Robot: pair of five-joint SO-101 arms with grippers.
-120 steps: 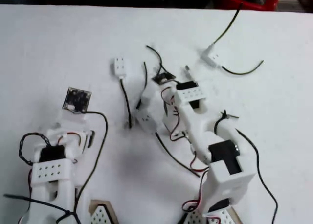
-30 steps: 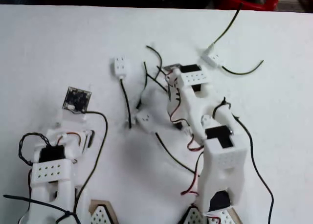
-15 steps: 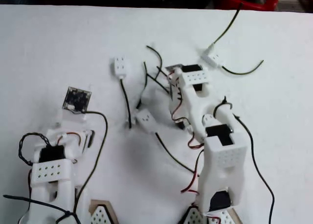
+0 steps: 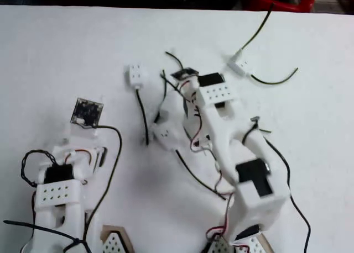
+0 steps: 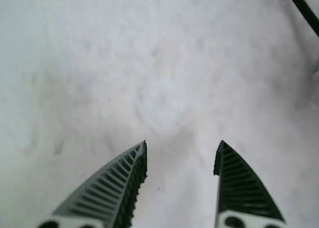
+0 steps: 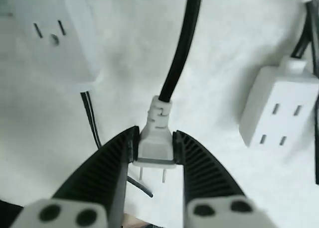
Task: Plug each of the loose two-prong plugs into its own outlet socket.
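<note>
My right gripper is shut on a white two-prong plug with a black cord; its prongs point back between the fingers. Beyond it lie a white outlet block and a second white outlet block with two sockets. From above, the right arm stretches over the table's middle, between one outlet and another outlet. My left gripper is open over bare white table, near the front left in the high view.
A white connector with black cords lies at the back right. Loose black cords run between the outlets. A black cord crosses a corner of the left wrist view. The white table has free room at the back left.
The right arm's wrist has shifted slightly left with the plug, and its elbow has dropped toward the near edge. The left arm has not moved.
</note>
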